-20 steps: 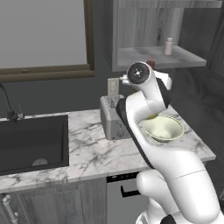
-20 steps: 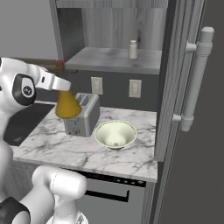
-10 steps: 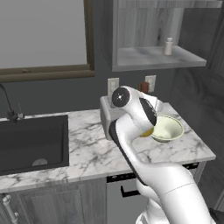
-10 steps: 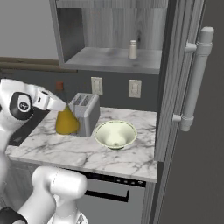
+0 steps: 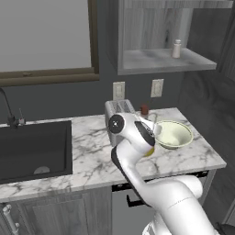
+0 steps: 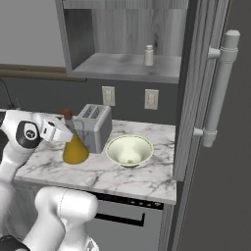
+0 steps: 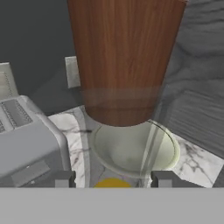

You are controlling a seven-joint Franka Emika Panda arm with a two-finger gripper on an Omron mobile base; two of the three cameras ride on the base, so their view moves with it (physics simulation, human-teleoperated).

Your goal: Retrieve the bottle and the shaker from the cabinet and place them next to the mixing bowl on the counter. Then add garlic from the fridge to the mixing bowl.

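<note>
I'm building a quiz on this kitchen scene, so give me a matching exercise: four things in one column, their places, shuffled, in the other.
Things:
1. bottle
2. shaker
3. mixing bowl
4. toaster

Places:
A. on the cabinet shelf
B. against the wall, behind the bottle
C. on the counter, nearest the fridge
D. in the pincer, left of the bowl

Pairs: 1-D, 2-A, 3-C, 4-B
</note>
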